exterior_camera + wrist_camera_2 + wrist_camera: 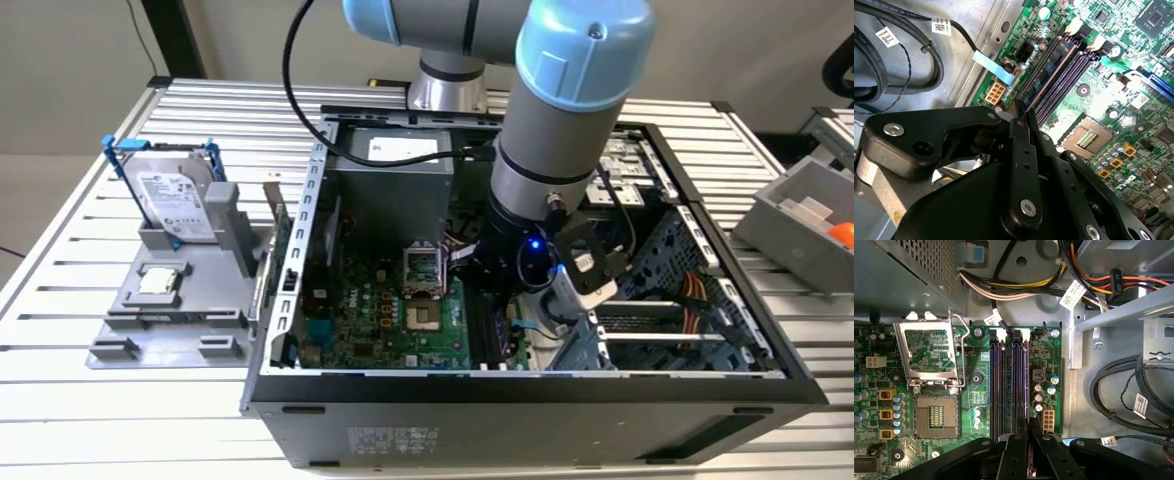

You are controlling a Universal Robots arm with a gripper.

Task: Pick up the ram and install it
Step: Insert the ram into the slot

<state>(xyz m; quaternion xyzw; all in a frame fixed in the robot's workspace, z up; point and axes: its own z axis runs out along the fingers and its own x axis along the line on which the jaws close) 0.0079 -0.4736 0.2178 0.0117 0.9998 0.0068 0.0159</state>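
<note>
Slatted metal table (80,330) carries the open computer case (534,400), and my arm reaches down into it over the green motherboard (387,330).

Status: my pincer (1021,114) is closed almost fully, its fingers (1013,127) clamped on the near end of the ram (1051,67). The ram stands on edge in the memory slot closest to the motherboard's edge, beside the bare case floor with the black cables (914,70). Pick-up done; insertion looks under way. I cannot tell whether the stick is fully seated or whether the white latches (1074,27) at the far end have closed.

View notes: the second wrist view shows the ram's side face. The first wrist view shows the open processor socket (934,415). The exterior view adds the grey holder (174,320) near the table's edge, with the hard drive (174,200) standing at its far end.
</note>
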